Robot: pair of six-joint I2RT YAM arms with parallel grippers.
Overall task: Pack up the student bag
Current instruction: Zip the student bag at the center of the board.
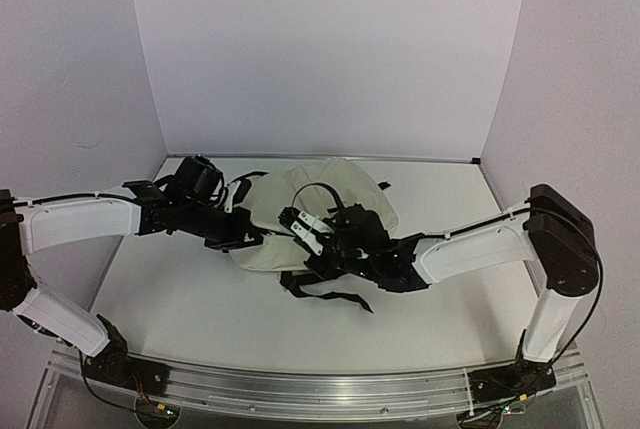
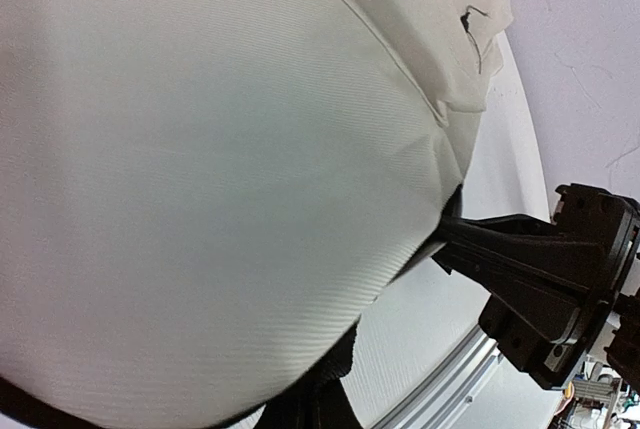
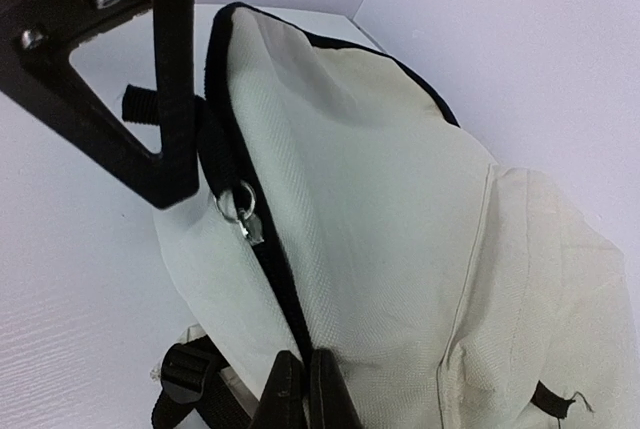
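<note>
Starting at the right gripper (image 1: 303, 229): reading its fingers (image 3: 150, 89) as together in the wrist view, both tips poking in at the bottom centre. Bag cloth clamped at the zip trim. Seeing a metal zip pull (image 3: 241, 213) on the black zip trim (image 3: 222, 99) above the closed tips, just beside the left gripper. Can't tell if touching.

Left gripper (image 1: 243, 239): making out the right gripper at the right of its wrist view, tip pressed into cream cloth. The left gripper's own fingers just a dark shape at the bottom edge, mostly behind cloth. Can't tell whether apart or pinched on fabric. No help from overhead, with the tips lost black-on-black at the bag's left edge.

Placing the bag (image 1: 325, 189) mid-table (image 1: 450, 319), between the two grippers, with black straps (image 1: 330, 294) trailing toward the near edge. Near right part hidden under the right arm from above.

Left wrist view almost all cloth, plus one seam. Finding the zip pull and a strap buckle (image 3: 180, 377) only in the right wrist view, and the overall layout only from overhead.
</note>
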